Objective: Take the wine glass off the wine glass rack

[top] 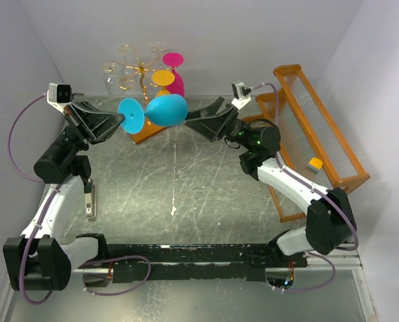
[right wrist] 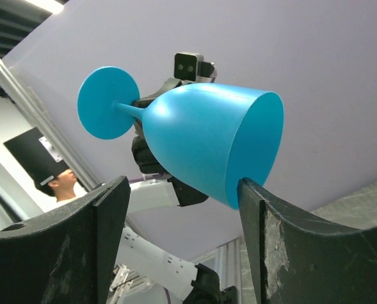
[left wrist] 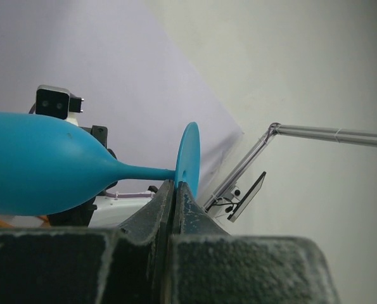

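Observation:
A blue wine glass lies on its side in the air in front of the wine glass rack, a gold wire stand on a wooden base. My left gripper is shut on the edge of the glass's round foot; the left wrist view shows its jaws pinching the disc, with stem and bowl pointing away. My right gripper is open at the bowl's mouth. One finger sits at the rim; the other stands apart from it.
A pink glass, a yellow glass and a clear glass hang on the gold stand. A larger orange wooden-framed rack with clear slats stands at the right, with a small yellow block by it.

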`<state>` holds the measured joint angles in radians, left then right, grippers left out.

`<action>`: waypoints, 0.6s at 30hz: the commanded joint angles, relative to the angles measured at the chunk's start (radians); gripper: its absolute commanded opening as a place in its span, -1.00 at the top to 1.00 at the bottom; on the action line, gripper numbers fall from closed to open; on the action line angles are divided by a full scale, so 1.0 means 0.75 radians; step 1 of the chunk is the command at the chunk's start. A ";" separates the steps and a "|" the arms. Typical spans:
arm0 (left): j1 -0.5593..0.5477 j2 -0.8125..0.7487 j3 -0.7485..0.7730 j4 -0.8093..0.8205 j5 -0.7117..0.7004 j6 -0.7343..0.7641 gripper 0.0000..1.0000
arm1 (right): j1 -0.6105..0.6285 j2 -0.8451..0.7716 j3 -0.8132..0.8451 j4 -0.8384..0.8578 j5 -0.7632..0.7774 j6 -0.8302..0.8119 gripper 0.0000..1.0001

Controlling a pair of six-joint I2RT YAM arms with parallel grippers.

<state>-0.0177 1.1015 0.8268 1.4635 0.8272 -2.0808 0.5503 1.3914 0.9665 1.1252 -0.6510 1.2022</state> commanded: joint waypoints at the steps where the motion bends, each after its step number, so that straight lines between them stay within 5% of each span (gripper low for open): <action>1: -0.018 0.006 0.002 0.458 -0.045 -0.422 0.86 | 0.017 0.046 0.088 0.199 -0.043 0.111 -0.35; 9: -0.029 -0.001 -0.039 0.460 -0.063 -0.429 0.86 | 0.030 0.101 0.101 0.440 -0.041 0.248 0.08; 18: -0.044 -0.022 -0.077 0.423 -0.056 -0.395 0.83 | 0.032 0.090 0.083 0.634 -0.042 0.355 0.81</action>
<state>-0.0422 1.1007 0.7918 1.4757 0.7609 -2.1105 0.5587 1.4872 1.0122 1.4487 -0.6666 1.4174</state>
